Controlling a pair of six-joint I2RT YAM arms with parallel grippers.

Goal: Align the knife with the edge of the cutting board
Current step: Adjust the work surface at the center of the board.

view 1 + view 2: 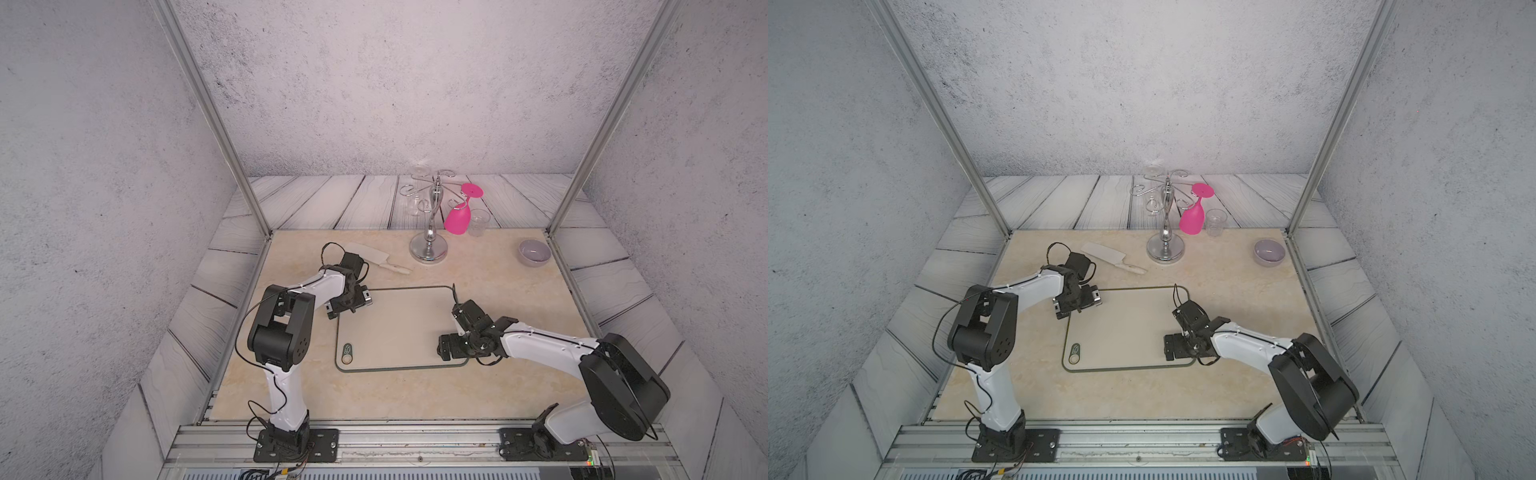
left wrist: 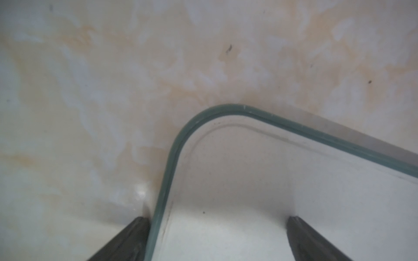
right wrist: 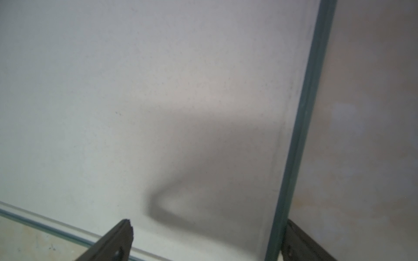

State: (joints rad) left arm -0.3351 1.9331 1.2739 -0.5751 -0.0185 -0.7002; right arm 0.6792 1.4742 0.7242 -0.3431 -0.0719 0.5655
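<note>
With my left gripper [image 1: 353, 302] and right gripper [image 1: 451, 347] both spread wide and empty over the far-left and near-right corners of the cutting board [image 1: 399, 328], and the knife [image 1: 374, 257] lying askew on the worktop [image 1: 498, 274] beyond its far edge, a low move could nudge the board and shift my reference edge.

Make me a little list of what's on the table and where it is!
board: beige rectangular cutting board with dark green rim, mid-table
knife: cream-white cleaver-style knife, flat on the table beyond the board's far edge, slanted, not touching it
left gripper: open, astride the board's far left corner
right gripper: open, astride the board's right edge
back of table: chrome glass rack with pink wine glass hanging upside down, clear cup, lilac bowl
</note>
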